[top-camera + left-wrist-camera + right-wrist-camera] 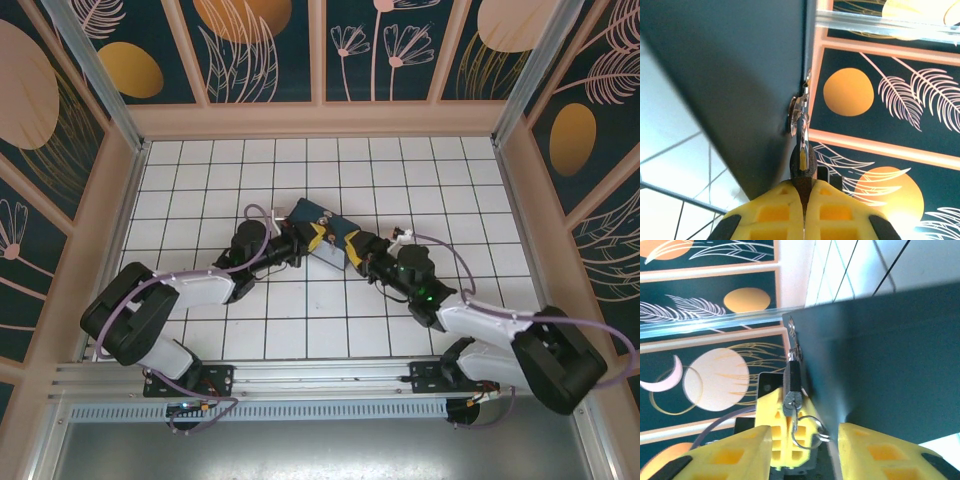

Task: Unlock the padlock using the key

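left hand [804,194] pinches padlock [801,167].

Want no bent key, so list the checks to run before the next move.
1. Left gripper shut on the thin dark-brownish metal key: ok.
2. Key lined up under the tiny dark-bodied padlock: ok.
3. Key fully seated in the keyhole: cannot tell.
4. Thin silvery shackle freed from the hasp of the dark blue rectangular box: not ok, looped through it.
5. Right gripper bracing the box: cannot tell; its fingers flank a corner, contact hidden.
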Robot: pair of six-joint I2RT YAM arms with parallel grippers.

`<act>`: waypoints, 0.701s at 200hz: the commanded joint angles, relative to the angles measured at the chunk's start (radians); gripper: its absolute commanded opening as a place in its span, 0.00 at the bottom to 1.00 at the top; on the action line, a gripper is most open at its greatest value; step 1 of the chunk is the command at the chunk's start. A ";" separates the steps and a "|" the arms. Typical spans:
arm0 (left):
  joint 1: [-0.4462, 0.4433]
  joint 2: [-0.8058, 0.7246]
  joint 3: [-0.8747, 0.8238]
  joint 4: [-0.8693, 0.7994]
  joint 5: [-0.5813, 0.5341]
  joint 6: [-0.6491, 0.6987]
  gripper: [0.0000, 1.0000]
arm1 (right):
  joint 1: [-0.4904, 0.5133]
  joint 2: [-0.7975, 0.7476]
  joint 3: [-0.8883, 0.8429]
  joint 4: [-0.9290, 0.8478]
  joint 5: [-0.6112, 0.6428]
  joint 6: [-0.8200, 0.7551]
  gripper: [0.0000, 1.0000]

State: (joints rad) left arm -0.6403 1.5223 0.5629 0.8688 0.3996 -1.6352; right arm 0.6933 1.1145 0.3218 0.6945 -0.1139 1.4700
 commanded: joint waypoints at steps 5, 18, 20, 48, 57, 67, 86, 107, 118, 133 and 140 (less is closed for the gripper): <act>0.005 -0.030 0.045 0.023 0.003 0.033 0.00 | -0.039 -0.082 0.117 -0.356 0.043 -0.358 0.41; 0.005 -0.032 0.056 -0.009 0.005 0.043 0.00 | -0.039 -0.085 0.228 -0.503 0.045 -0.629 0.40; 0.005 -0.033 0.058 -0.012 0.005 0.044 0.00 | -0.037 -0.083 0.244 -0.525 0.045 -0.672 0.40; 0.005 -0.041 0.086 -0.072 0.007 0.070 0.00 | 0.028 -0.063 0.415 -0.743 0.124 -1.143 0.37; 0.006 -0.046 0.090 -0.076 0.004 0.073 0.00 | 0.053 -0.067 0.442 -0.774 0.159 -1.239 0.35; 0.006 -0.049 0.095 -0.083 0.003 0.078 0.00 | 0.075 -0.066 0.451 -0.787 0.171 -1.331 0.35; 0.007 -0.048 0.100 -0.086 0.003 0.079 0.00 | 0.125 -0.037 0.440 -0.794 0.223 -1.486 0.34; 0.006 -0.048 0.101 -0.091 0.007 0.080 0.00 | 0.178 0.011 0.399 -0.760 0.354 -1.643 0.33; 0.007 -0.050 0.101 -0.096 0.008 0.081 0.00 | 0.191 0.023 0.361 -0.715 0.419 -1.706 0.31; 0.007 -0.054 0.101 -0.105 0.007 0.085 0.00 | 0.202 0.017 0.320 -0.638 0.462 -1.751 0.31; 0.006 -0.053 0.101 -0.105 0.008 0.086 0.00 | 0.208 0.004 0.298 -0.597 0.461 -1.770 0.31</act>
State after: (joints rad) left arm -0.6373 1.5108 0.6212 0.7235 0.4004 -1.5745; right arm 0.8848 1.1358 0.6792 -0.0059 0.2119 -0.1013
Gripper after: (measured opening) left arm 0.043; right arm 0.307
